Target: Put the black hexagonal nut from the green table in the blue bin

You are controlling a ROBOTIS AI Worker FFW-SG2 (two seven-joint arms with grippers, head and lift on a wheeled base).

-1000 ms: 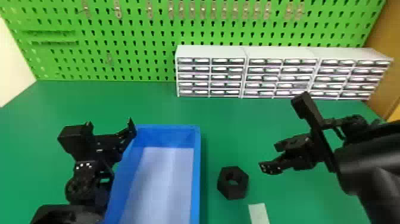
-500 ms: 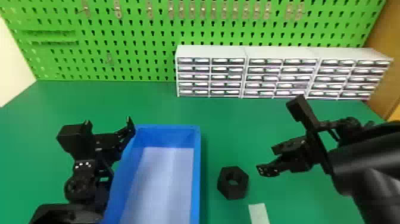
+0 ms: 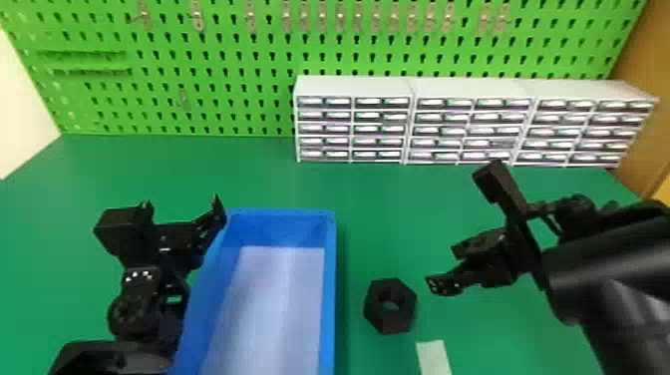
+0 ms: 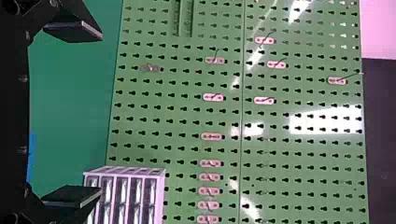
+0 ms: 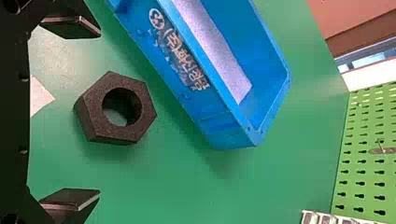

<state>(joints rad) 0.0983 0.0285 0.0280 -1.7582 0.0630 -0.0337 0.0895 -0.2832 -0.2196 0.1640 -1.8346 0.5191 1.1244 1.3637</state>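
In the head view my right gripper [image 3: 441,264] is open just right of the black hexagonal nut [image 3: 391,306], which lies flat on the green table [image 3: 259,172]. The blue bin [image 3: 326,279] stands left of the nut, with a pale bottom. My left gripper [image 3: 182,207] is parked open at the bin's left side. In the right wrist view the nut [image 5: 116,108] is beyond the spread fingers of the right gripper [image 5: 98,114], not touching them, with the bin [image 5: 224,121] farther on. In the left wrist view the left gripper [image 4: 100,116] has nothing between its fingers.
A pale strip [image 3: 433,356] lies on the table near the nut. White drawer cabinets [image 3: 354,90] line the back, in front of a green pegboard [image 3: 239,80] with metal hooks. A brown panel [image 3: 643,99] stands at the right.
The right arm has shifted slightly left, bringing its gripper closer to the nut. The left arm, bin and nut have kept their places.
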